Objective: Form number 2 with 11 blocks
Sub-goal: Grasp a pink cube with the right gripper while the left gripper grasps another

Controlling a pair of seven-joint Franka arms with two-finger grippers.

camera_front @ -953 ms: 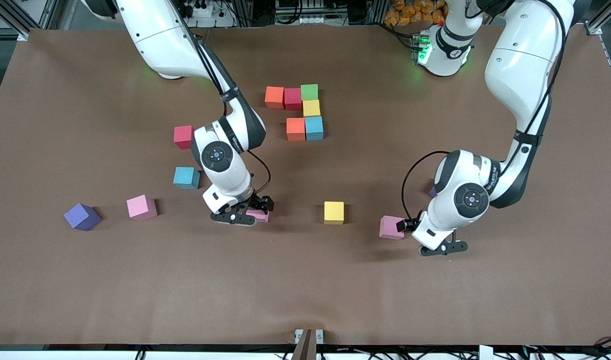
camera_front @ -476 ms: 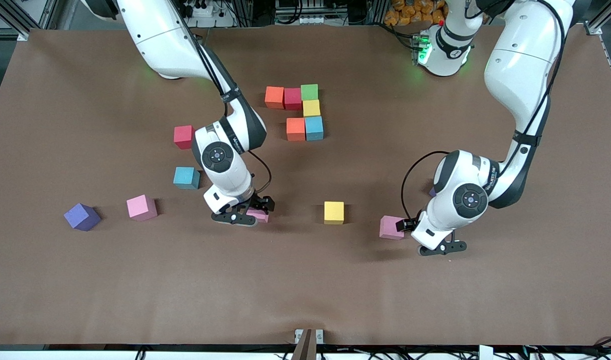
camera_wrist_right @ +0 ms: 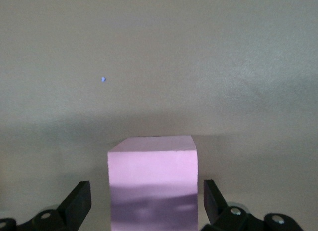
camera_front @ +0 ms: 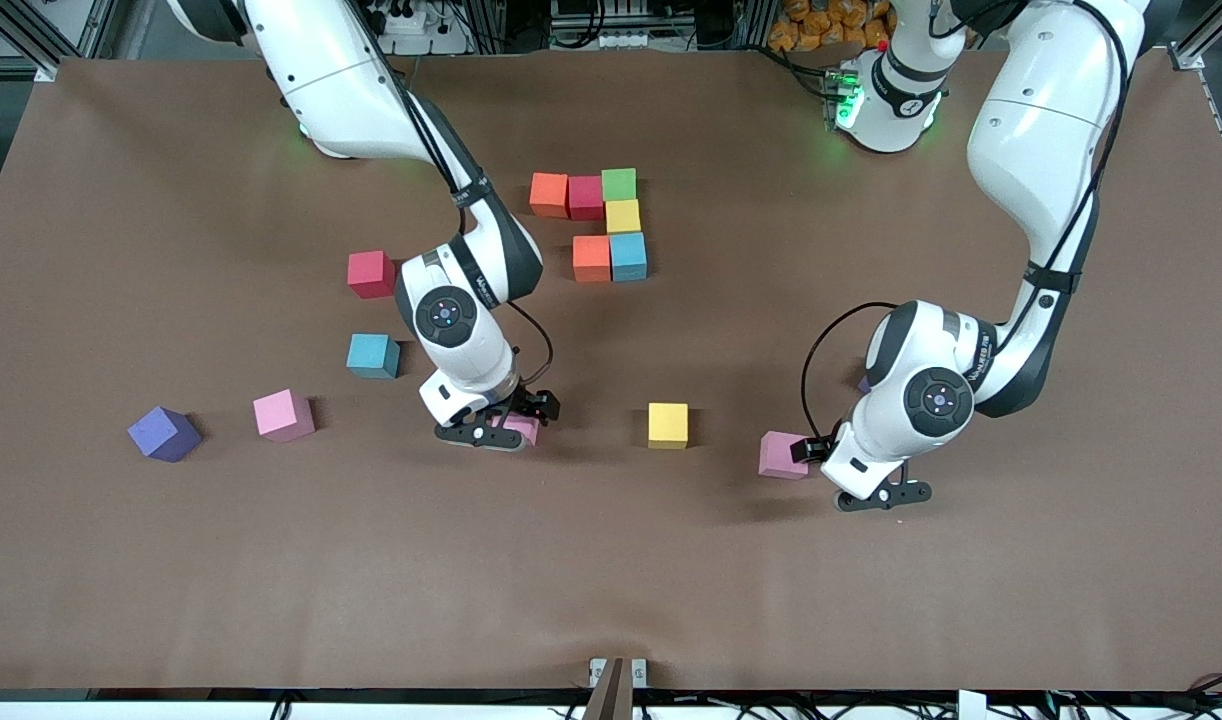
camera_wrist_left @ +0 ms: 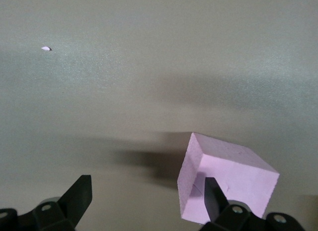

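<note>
Purple cube [camera_front: 163,433]: at the right arm's end of the counter, well apart from both end effectors; not needed for the digit.

Loose blocks by the right arm: pink [camera_front: 283,415], light blue [camera_front: 373,355] and red [camera_front: 370,274], all lying toward the right arm's end from the right end effector, none touching it.

Right end effector [camera_front: 491,432]: low over the counter, fingers apart. In the right wrist view a pink block [camera_wrist_right: 153,184] sits squarely between the two fingers [camera_wrist_right: 77,201], faces parallel to them, gaps on both sides.

Number 2 [camera_front: 599,224]: six cubes laid so far, touching: an orange, dark-red and green row, yellow under the green, then orange and light blue. It lies farther from the front camera than the right end effector. By my count, five are still to be placed.

Yellow block [camera_front: 668,424]: alone, between the two end effectors.

Left end effector [camera_front: 883,492]: low, fingers spread, holding nothing. A pink cube [camera_front: 782,454] lies just beside it; in the left wrist view this cube [camera_wrist_left: 226,184] is turned corner-on and one finger [camera_wrist_left: 212,196] overlaps it.

Handling, judged: matte cubes look light and rigid, perhaps foam; not slippery or fragile. Grip two opposite flat faces at mid-height; the skewed cube wants a wrist turn first.

Hidden: the right end effector's block is mostly covered in the front view; a purple scrap [camera_front: 864,383] shows at the left arm's wrist, the rest concealed.
</note>
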